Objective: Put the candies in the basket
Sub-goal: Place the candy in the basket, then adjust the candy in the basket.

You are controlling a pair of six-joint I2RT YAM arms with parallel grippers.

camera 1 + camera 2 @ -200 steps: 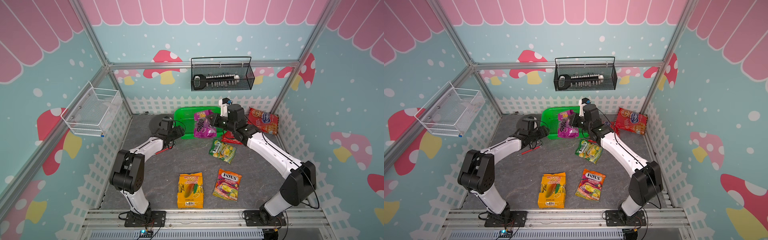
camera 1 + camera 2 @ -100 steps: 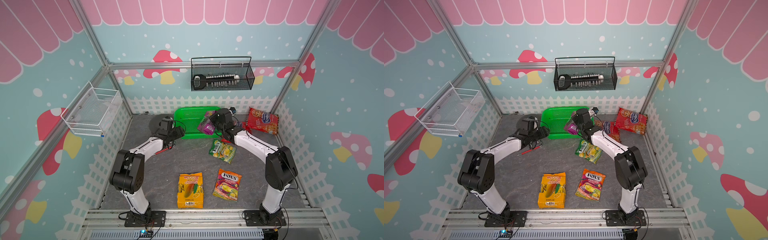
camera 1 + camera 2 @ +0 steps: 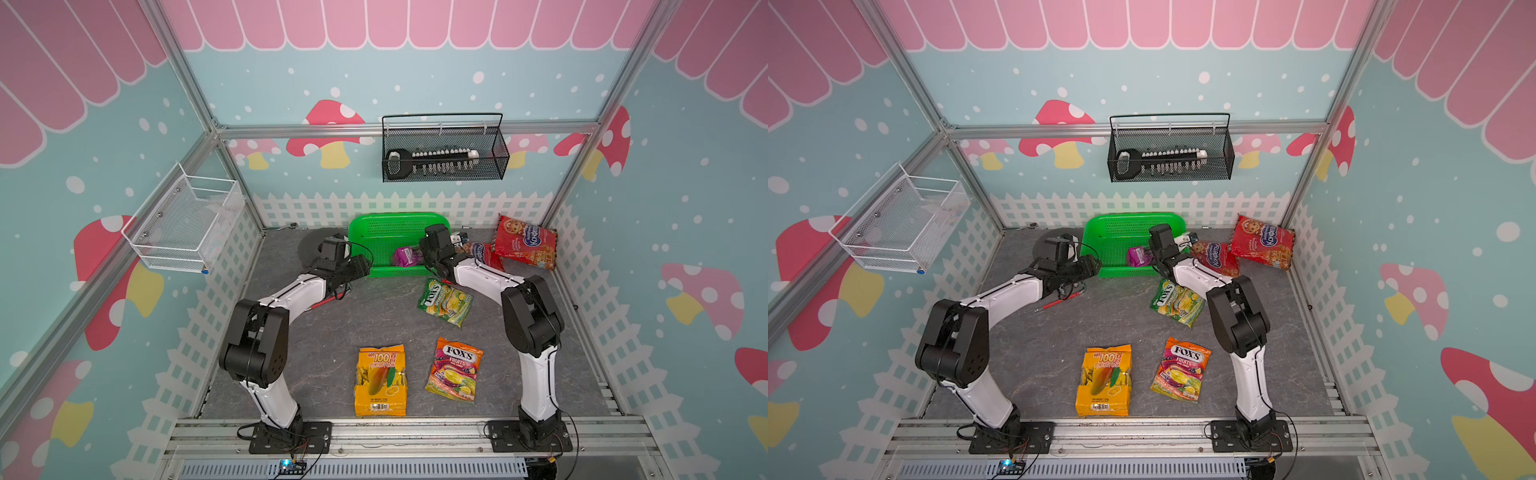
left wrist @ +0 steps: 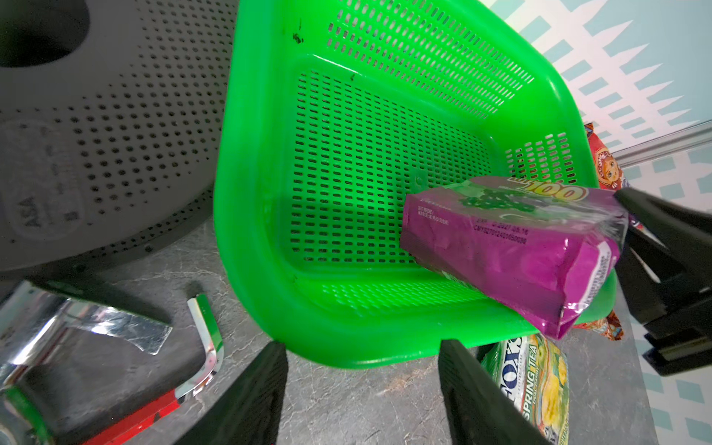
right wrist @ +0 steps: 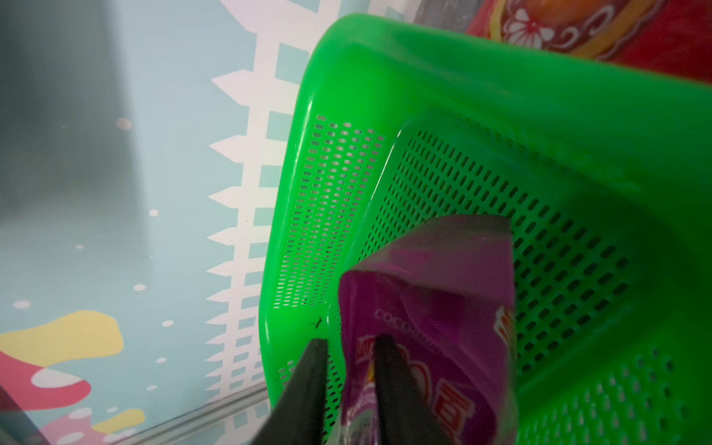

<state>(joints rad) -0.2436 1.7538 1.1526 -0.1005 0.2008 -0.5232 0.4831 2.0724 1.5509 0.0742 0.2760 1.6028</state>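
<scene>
Showing a small tabletop pen with mushroom-patterned walls, both top views have two white-and-black arms reaching to a green basket [image 3: 395, 220] at the back fence. A purple pack [image 3: 405, 256] of candy sits inside the basket, at the front corner on the right arm's side. In the left wrist view it lies tilted, one end down on the perforated floor and the other propped over the rim. The right gripper [image 5: 350, 343] is at that raised end, its jaws a little apart with the pack's sealed edge between them, not pinched tight. The left gripper [image 4: 362, 343] has its jaws spread wide at the basket's other front corner, holding nothing; whether it touches the rim cannot be told. The other candies lie on the grey floor outside the basket. A green-yellow Fox's bag [image 3: 445, 301] is near the basket's front, with an orange Fox's bag [image 3: 455, 370] and an orange pack [image 3: 380, 380] close to the arm bases. A red cookie bag [image 3: 484, 255] lies just beside the basket, partly under the right arm. A second red cookie bag [image 3: 525, 247] lies near the back corner.
</scene>
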